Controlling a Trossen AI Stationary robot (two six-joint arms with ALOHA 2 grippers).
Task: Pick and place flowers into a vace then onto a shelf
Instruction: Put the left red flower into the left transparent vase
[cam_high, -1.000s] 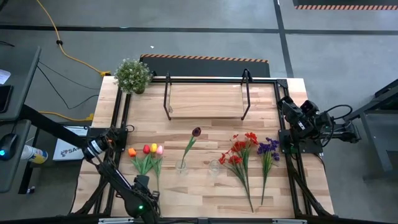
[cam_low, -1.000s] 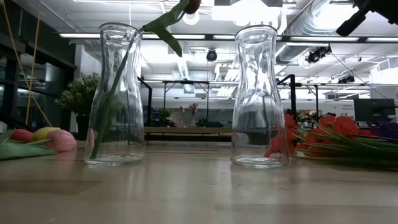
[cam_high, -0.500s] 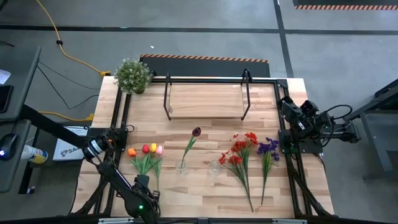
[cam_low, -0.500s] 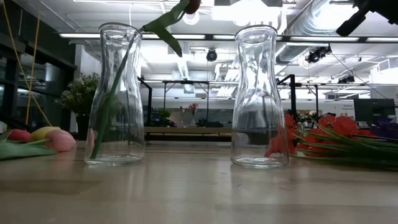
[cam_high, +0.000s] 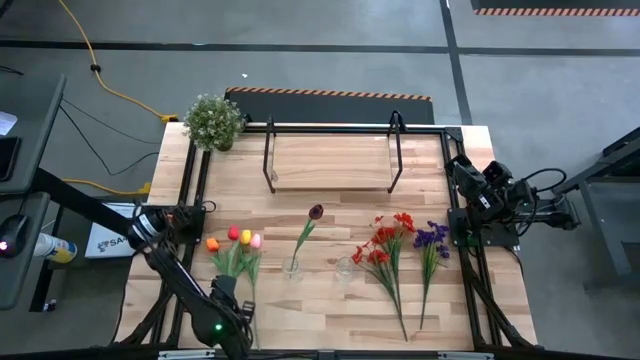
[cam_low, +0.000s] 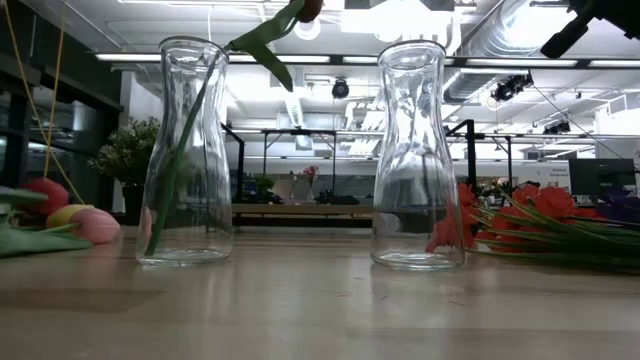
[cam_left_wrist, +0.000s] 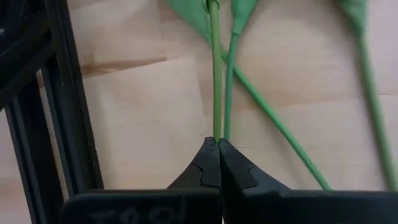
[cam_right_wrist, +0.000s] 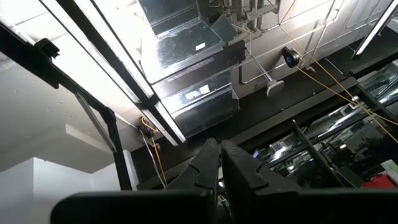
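Writing on left wrist housing upside down, unreadable; white box beside table's left edge (cam_high: 104, 240) shows letters "SAMSUNG". Left gripper (cam_left_wrist: 217, 144) at near-left table corner, fingertips pinched together on thin green tulip stem (cam_left_wrist: 215, 74) (other stems lie just beside). Red tulip head (cam_low: 45, 191) now raised above yellow and pink heads; earlier all lay flat. Left vase (cam_low: 187, 150) holds maroon tulip (cam_high: 315, 212); right vase (cam_low: 418, 155) empty. Sprays (cam_high: 385, 245) right. Shelf (cam_high: 332, 162) far side. Right gripper (cam_right_wrist: 219, 163) closed, parked at right edge, unchanged.

The wood counter (cam_high: 330, 300) holds a shelf (cam_high: 330, 160), a potted plant (cam_high: 214, 121), two glass vases (cam_low: 190, 150) and loose flowers (cam_high: 385, 250).
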